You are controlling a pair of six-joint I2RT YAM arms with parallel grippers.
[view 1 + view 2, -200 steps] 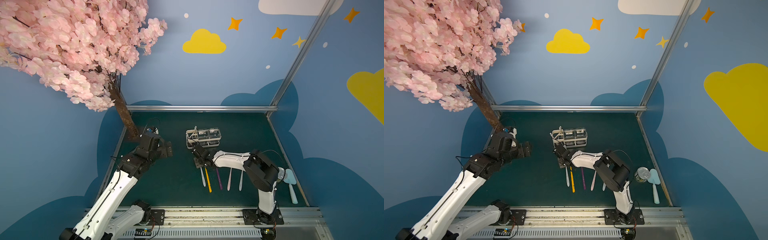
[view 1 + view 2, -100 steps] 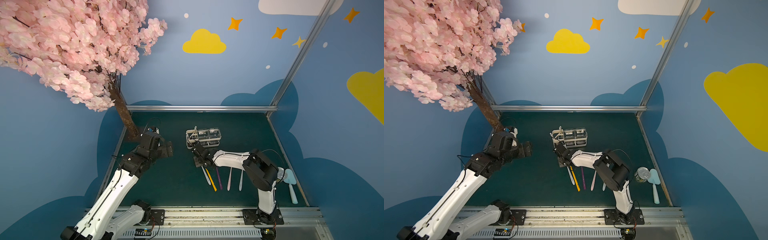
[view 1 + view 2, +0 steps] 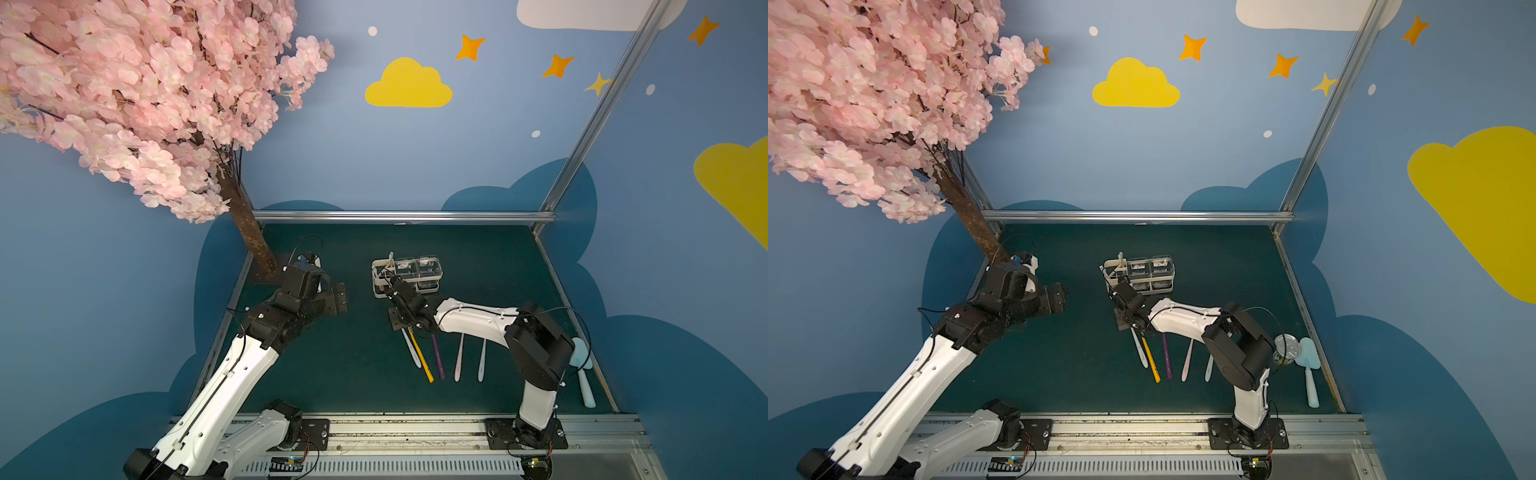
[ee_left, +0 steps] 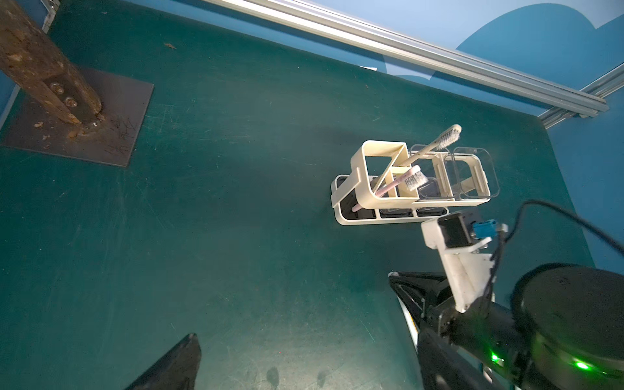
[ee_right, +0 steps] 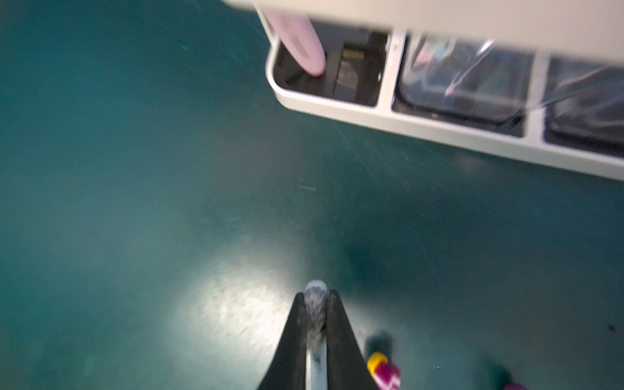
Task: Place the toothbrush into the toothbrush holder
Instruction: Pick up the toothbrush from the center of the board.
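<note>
Right gripper pinches a white toothbrush by its bristle head, over the green mat.
The jaws are pressed onto the bristles, and the handle trails toward 5 o'clock just beside a yellow toothbrush. A purple toothbrush and two pale toothbrushes lie further toward 3 o'clock. A pale mark on the purple handle is too blurred to read. The toothbrush holder stands near, at 12 o'clock of the jaws. A cream toothbrush and a pink toothbrush lean in its divided end, beside two clear cups. The left gripper hangs well apart at 9 o'clock of the holder, jaws spread wide and holding nothing.
</note>
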